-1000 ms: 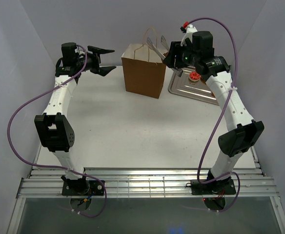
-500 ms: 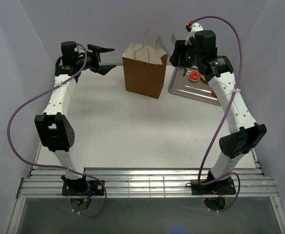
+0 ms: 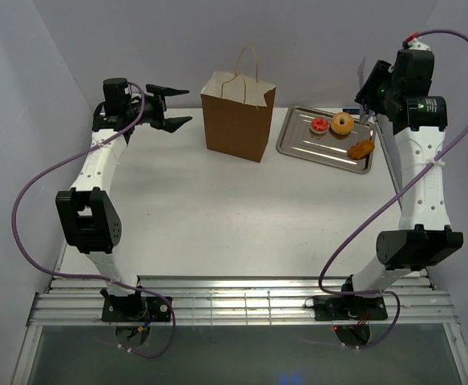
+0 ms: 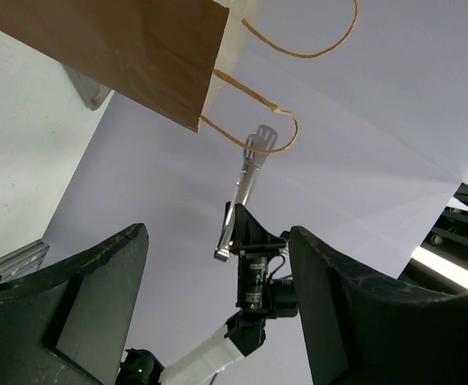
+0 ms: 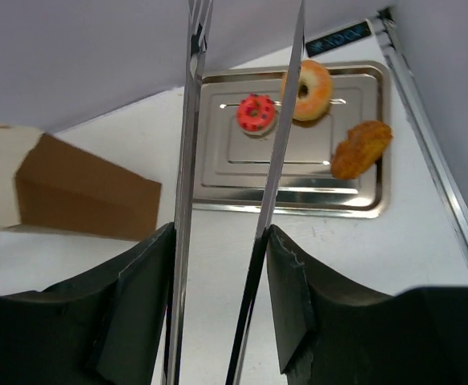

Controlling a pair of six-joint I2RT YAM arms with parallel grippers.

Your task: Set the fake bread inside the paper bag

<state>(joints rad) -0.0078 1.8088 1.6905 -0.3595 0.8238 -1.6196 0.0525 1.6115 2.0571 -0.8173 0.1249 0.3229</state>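
A white table (image 3: 218, 208) sits between pale lavender walls (image 3: 178, 32), with both arms raised toward its far end. The paper bag (image 3: 238, 120) stands upright at the far middle of the table, its mouth open and its loop handles sticking up. Just to its right lies a flat metal tray (image 3: 298, 148). Three pieces of the fake bread rest on it: a red-topped tart (image 3: 320, 125), an orange ring donut (image 3: 343, 123) close beside the tart, and a golden-brown bun (image 3: 361, 148) nearer the tray's right edge. All three lie outside the bag. The left gripper (image 3: 184, 103) hovers in the air to the left of the bag, level with its upper part, with its fingers spread wide and holding nothing. The right gripper (image 5: 218, 241) is held high above the table's far right corner, beside the tray. It grips a pair of long metal tongs (image 5: 187, 200), one finger pressed against each outer arm. The tongs' two arms stand apart, and their tips run out of the wrist view.
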